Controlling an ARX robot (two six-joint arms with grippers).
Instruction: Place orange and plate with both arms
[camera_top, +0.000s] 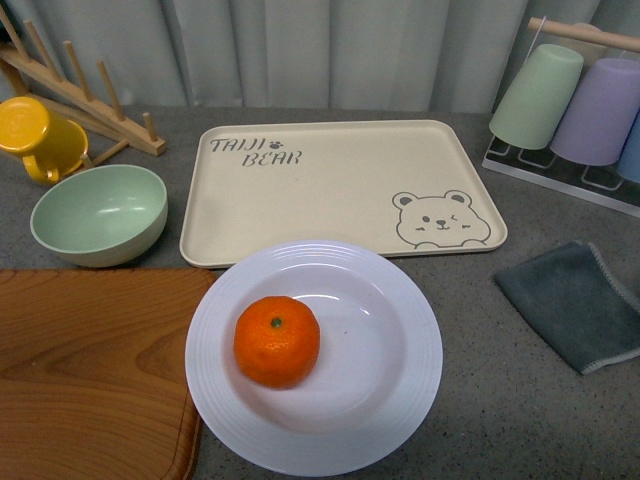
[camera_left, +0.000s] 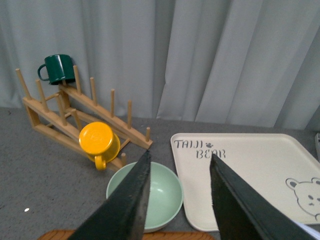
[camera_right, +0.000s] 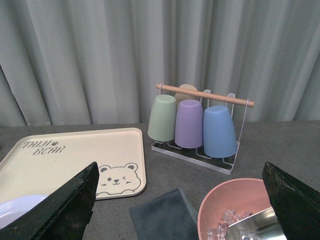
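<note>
**Front view.** The orange (camera_top: 277, 341) sits inside the plate (camera_top: 400, 420), off-centre toward the wooden board (camera_top: 90, 370). The plate rests on the grey surface (camera_top: 480, 400). Its far rim overlaps the near edge of the beige tray (camera_top: 340, 180), and its side rim meets the board. A green bowl (camera_top: 100, 213) stands just beside the tray, and a grey cloth (camera_top: 575, 305) lies apart from the plate on its other side.

**Left wrist view.** The left claw (camera_left: 180, 156) is parted to a moderate gap, holds nothing and touches nothing. The green bowl (camera_left: 162, 195) lies below and just beyond the gap, partly covered by one finger (camera_left: 125, 210). The tray (camera_left: 250, 165) lies beyond the other finger (camera_left: 240, 205). A thin pale sliver at the picture corner, outside that finger, appears to be the plate rim (camera_left: 309, 227). A yellow mug (camera_left: 99, 141) on a wooden peg rack (camera_left: 75, 115) stands farther out, past the bowl.

**Right wrist view.** The right claw (camera_right: 180, 165) is spread wide and empty, in contact with nothing. A small arc of the plate (camera_right: 20, 207) shows outside one finger (camera_right: 65, 210), on the tray side and below it. The tray (camera_right: 75, 155) lies beyond that finger. The cloth (camera_right: 160, 215) lies under the gap. A pink bowl (camera_right: 235, 197) sits nearer the other finger (camera_right: 295, 200). A stand of upturned cups (camera_right: 192, 122) lies straight ahead of the gap.
</note>
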